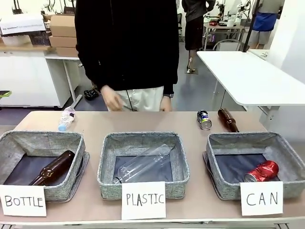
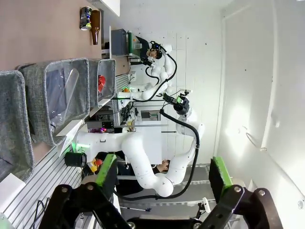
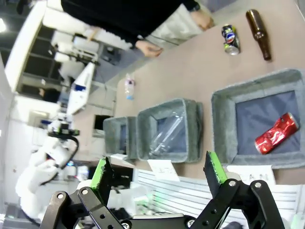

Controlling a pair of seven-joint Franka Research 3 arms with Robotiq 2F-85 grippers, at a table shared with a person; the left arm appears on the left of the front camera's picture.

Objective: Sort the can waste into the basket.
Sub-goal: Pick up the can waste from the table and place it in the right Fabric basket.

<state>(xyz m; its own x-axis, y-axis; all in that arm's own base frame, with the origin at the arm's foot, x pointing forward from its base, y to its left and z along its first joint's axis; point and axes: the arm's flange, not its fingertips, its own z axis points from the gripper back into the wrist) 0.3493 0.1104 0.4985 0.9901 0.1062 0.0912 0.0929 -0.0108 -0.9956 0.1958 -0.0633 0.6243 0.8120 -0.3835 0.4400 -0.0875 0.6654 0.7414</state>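
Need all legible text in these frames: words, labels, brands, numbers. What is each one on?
"BOTTLE": left card, at the front of the left basket.
"PLASTIC": middle card, at the front of the middle basket.
"CAN": right card, at the front of the right basket.
Print on the blue can: too small to read.
Label on the white box, far left background: blurred.

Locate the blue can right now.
Front view: the blue can lies on the table, right side, behind the CAN basket, just left of a loose brown bottle.
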